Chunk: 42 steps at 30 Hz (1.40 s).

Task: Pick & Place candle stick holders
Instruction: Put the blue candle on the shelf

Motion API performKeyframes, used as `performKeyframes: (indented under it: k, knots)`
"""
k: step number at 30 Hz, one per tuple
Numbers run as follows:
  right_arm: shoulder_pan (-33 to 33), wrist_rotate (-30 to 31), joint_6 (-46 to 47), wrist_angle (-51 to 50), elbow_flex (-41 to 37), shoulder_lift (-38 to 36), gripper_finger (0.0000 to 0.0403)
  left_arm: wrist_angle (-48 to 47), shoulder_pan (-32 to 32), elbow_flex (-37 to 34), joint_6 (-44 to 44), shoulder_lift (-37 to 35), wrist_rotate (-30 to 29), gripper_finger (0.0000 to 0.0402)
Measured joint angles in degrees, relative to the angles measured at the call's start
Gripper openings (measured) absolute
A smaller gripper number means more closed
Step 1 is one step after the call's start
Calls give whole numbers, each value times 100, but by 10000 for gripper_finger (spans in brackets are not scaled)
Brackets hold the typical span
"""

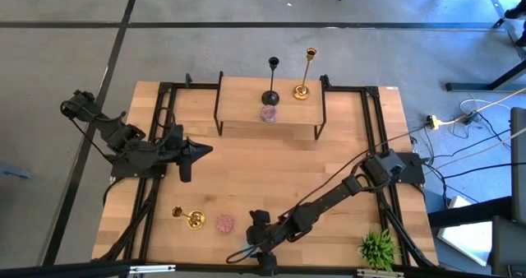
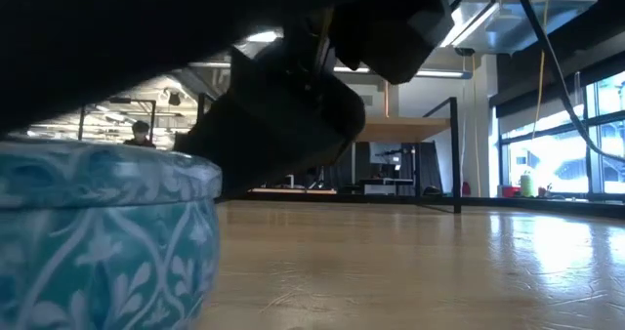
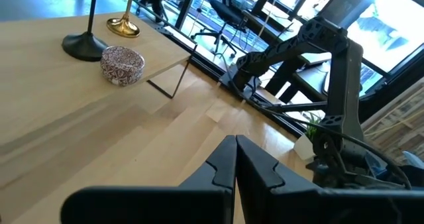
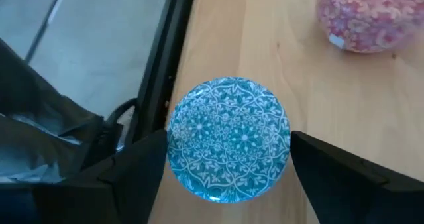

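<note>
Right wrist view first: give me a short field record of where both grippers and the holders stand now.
right gripper: open, a finger on either side of the blue holder at the table's near edge
grip: not closed on it
pink holder: beside the blue one, on the table
gold stick: near edge, left of the pink holder
raised shelf: carries the black stick, a second gold stick and a purple holder
left gripper: shut, empty, waiting at the table's left side

Bench (image 1: 271, 171): pale wood, smooth, satin sheen. Light blue holder (image 4: 228, 139): glossy, patterned glaze. Pink holder (image 4: 368, 15): glossy, speckled. Gold stick (image 1: 306, 74): polished metal. Black stick (image 1: 272, 85): matt.
</note>
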Motion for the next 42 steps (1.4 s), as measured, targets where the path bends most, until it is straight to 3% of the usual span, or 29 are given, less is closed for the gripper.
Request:
performKeyframes:
  k: [14,21,31,42]
  knots:
    - [-49,933,807,-1731,-3,-63,311,0,0,0,-39,1,79,2]
    - [-188,732,1022,-1797,85,-117,311,0,0,-2,-31,5,112,3]
    - [-421,941,366,-2430,943,-96,311,-3,-22,-2,-17,4,216,3]
    - [-593,744,43,-2374,1176,-101,323,-2,-438,-2,-32,4,-129,1]
